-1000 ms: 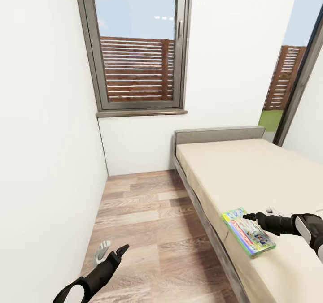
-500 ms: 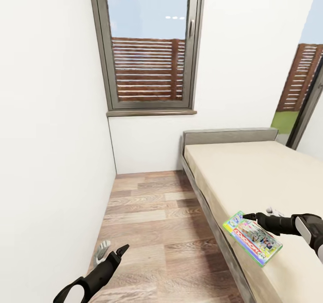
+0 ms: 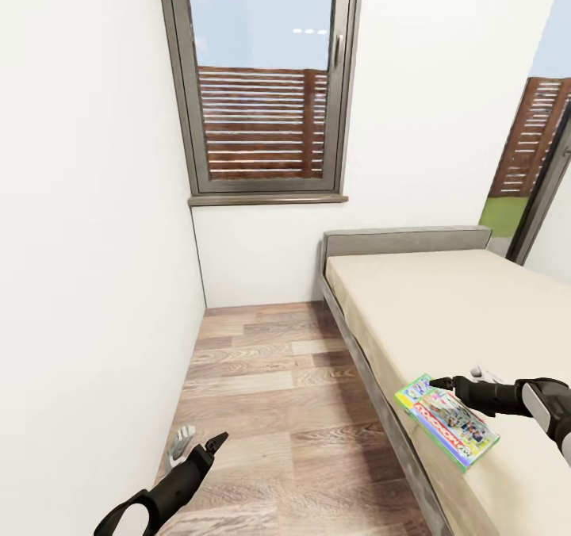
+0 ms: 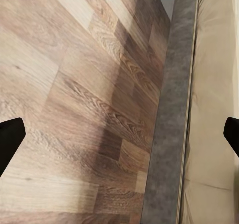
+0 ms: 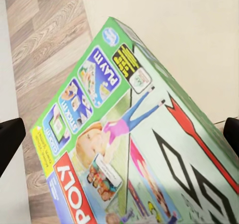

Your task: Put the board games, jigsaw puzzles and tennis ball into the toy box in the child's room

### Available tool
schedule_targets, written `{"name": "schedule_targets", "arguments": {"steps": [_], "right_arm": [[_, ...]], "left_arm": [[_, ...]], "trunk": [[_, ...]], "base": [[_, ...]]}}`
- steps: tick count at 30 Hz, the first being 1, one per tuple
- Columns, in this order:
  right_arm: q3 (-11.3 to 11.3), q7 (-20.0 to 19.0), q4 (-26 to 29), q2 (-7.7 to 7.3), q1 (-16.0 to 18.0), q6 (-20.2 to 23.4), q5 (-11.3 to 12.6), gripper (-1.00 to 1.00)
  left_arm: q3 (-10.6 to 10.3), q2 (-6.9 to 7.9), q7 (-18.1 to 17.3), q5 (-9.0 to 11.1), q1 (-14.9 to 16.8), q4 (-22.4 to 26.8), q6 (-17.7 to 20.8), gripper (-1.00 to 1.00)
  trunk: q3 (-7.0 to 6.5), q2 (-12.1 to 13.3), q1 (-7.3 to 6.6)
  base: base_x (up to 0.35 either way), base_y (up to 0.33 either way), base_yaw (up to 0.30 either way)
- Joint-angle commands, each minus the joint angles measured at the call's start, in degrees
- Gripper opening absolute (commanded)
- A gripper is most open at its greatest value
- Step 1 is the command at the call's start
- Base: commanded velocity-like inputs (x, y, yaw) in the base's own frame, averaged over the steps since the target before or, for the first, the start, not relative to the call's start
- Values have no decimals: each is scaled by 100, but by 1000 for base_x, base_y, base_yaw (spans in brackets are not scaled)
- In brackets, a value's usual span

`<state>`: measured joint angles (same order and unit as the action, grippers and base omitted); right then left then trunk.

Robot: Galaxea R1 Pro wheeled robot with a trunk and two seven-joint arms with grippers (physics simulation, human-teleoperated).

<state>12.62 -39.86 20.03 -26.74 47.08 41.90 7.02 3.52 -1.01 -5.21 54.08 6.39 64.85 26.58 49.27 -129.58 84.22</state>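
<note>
1. Green cardboard marks the game in the head view: it is seen at the near edge of the bed, at about 4 o'clock in the frame, tilted, with one corner out over the floor. The right gripper is seen at the box's upper long edge, at about 4 o'clock; whether its jaws are clamped on the box or merely resting against it cannot be told from here. The grip is best confirmed before the box is carried off.

2. In the same view the left gripper hangs low at 7 o'clock over bare floor, with its fingers parted and nothing between them. It is judged free to support the overhanging corner if the box sags.

3. In the left wrist view, only floor and the grey bed frame lie ahead; the two dark fingertips stand wide apart at 9 and 3 o'clock, so this gripper is taken as spread and empty.

4. In the right wrist view the game sits close under the camera, its printed lid facing up. The fingertips appear wide apart at 9 and 3 o'clock, with the box lying between them; contact is not shown. A flat, wide box is likely to swing if pinched at one edge, so a slow lift clear of the mattress is advised. Neither the toy box nor the table is yet in sight.
</note>
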Motion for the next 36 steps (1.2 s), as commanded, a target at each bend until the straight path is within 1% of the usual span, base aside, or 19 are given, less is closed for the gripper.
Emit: {"name": "schedule_targets", "arguments": {"steps": [1, 16, 24, 26, 27, 29, 30, 32, 33, 34, 35, 36], "right_arm": [[22, 4, 1, -1, 3, 39, 27, 100], [23, 7, 1, -22, 3, 33, 29, 100], [43, 56, 7, -82, 11, -1, 40, 100], [70, 130, 31, -158, 21, -107, 47, 100], [70, 130, 31, -158, 21, -107, 47, 100], [97, 187, 99, -279, 30, -310, 68, 100], [97, 187, 99, -279, 30, -310, 68, 100], [117, 219, 197, -419, 38, -532, 93, 100], [117, 219, 197, -419, 38, -532, 93, 100], [131, 231, 253, -489, 43, -622, 106, 100], [131, 231, 253, -489, 43, -622, 106, 100], [153, 240, 308, -556, 48, -694, 120, 100]], "left_arm": [[24, -6, -15, 24, 3, 2, 49, 100], [21, -5, -15, 24, 3, 2, 49, 100], [19, -6, -16, 24, 3, 2, 49, 100], [17, -10, -18, 24, 3, -1, 49, 100], [17, -10, -18, 24, 3, -1, 49, 100], [14, -14, -26, 24, 3, -2, 49, 100], [14, -14, -26, 24, 3, -2, 49, 100], [10, -17, -46, 26, 5, 0, 50, 100], [10, -17, -46, 26, 5, 0, 50, 100], [-2, -18, -56, 27, 6, 0, 52, 100], [-2, -18, -56, 27, 6, 0, 52, 100], [-31, -19, -65, 28, 9, 0, 51, 100]], "trunk": [[6, -2, -1], [6, -2, -1], [6, -2, -1], [6, -2, -1], [6, -2, -1], [6, -2, -1], [6, -2, -1], [6, -2, -1], [6, -2, -1], [6, -2, -1], [6, -2, -1], [6, -2, -1]], "base": [[0, 0, 3], [0, 0, 1], [0, 0, 0], [0, 0, 0], [0, 0, 0], [0, 0, 0], [0, 0, 0], [0, 0, 0], [0, 0, 0], [0, 0, 0], [0, 0, 0], [0, 0, 0]]}}
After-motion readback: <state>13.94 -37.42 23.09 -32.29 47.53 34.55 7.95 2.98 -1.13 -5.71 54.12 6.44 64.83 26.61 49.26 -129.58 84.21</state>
